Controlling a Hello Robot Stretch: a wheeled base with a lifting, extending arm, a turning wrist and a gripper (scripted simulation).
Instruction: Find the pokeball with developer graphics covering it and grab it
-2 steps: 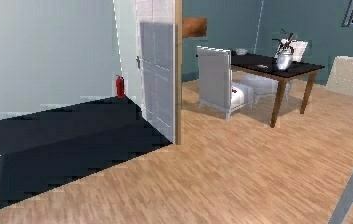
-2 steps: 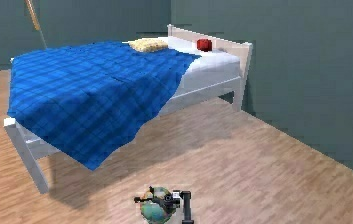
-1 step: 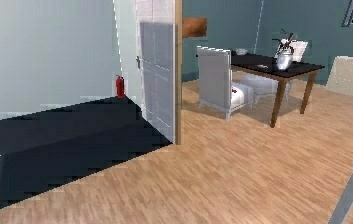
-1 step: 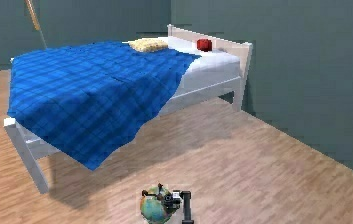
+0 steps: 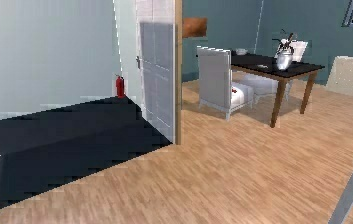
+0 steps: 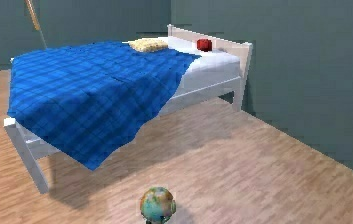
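Arm side view: a small globe mottled in teal, orange and green stands on the bare wood floor at the bottom edge, well clear of the white-framed bed with its blue plaid blanket. Its map colouring marks it as a globe, not the pokeball. A small red thing beside the pillow is the likelier candidate, too small to identify. Judgement: the pokeball is probably light, rigid and smooth, so it may roll away at a touch. Take it across its widest part, fingers either side, coming down from above. Gripper state: cannot tell. Forward view: open white door, red fire extinguisher, dark dining table.
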